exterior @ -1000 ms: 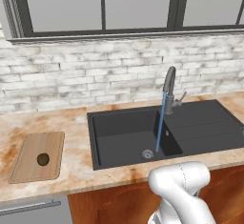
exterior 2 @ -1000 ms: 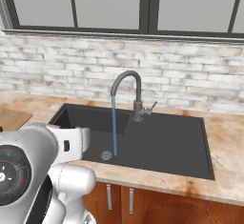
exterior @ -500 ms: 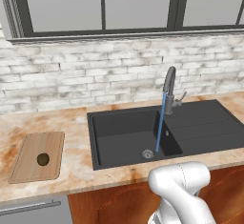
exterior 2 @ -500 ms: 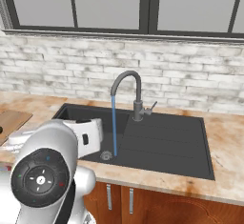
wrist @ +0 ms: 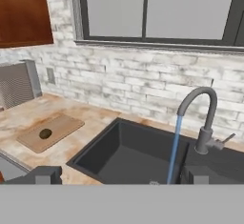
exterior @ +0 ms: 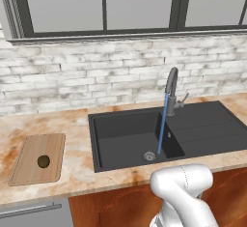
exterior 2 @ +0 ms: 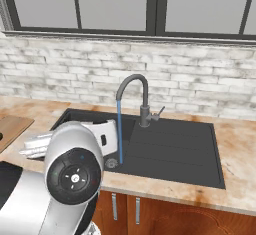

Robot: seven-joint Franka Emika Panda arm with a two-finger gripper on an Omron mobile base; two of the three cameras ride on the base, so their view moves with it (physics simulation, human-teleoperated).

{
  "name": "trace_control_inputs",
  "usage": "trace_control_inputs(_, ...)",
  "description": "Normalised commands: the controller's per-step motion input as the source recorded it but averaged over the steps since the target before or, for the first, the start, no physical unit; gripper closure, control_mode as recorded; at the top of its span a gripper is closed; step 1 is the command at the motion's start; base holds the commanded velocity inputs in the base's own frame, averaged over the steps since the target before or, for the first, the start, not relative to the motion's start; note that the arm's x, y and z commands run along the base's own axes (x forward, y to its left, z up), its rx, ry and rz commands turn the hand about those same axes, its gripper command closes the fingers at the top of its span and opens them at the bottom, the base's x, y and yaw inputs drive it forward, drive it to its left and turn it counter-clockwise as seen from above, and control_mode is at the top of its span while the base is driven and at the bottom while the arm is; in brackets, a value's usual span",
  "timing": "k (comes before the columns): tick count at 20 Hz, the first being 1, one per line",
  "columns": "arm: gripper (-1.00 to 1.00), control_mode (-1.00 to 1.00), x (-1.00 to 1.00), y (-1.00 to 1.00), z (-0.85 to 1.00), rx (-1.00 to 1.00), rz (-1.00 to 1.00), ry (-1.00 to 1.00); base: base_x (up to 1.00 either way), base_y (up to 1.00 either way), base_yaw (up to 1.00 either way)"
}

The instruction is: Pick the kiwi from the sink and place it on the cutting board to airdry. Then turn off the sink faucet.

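No legible text, labels or nos. anywhere, far as visible.

Kiwi (exterior: 43, 161): dull brownish-olive. Cutting board (exterior: 29, 169): light wood, lengthwise grain stripes. Sink (exterior: 120, 146): matte black, metal drain; ribbed draining section. Faucet (exterior: 171, 90): dark grey; water stream (exterior: 162, 127) thin blue. Counter (exterior: 58, 124): mottled beige-orange stone. Wall (exterior: 96, 76): whitewashed brick. Window frame (exterior: 103, 8): dark grey.

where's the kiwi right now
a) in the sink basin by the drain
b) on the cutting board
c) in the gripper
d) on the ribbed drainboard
b: the kiwi lies on the cutting board, left of the sink, while water still streams from the sink faucet.
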Motion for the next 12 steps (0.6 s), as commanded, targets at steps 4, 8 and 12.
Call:
trace_control_inputs(4,-1.00,-1.00,0.01,-0.25,-0.04,-0.01,0.08,-0.05,0.00,0.00,0.00)
trace_control_inputs(8,-1.00,-1.00,0.11,-0.27,0.00,-0.01,0.14,-0.06,0.00,0.00,0.00)
trace_control_inputs(12,-1.00,-1.00,0.24,-0.21,0.00,0.00,0.11,0.00,0.00,0.00,0.00)
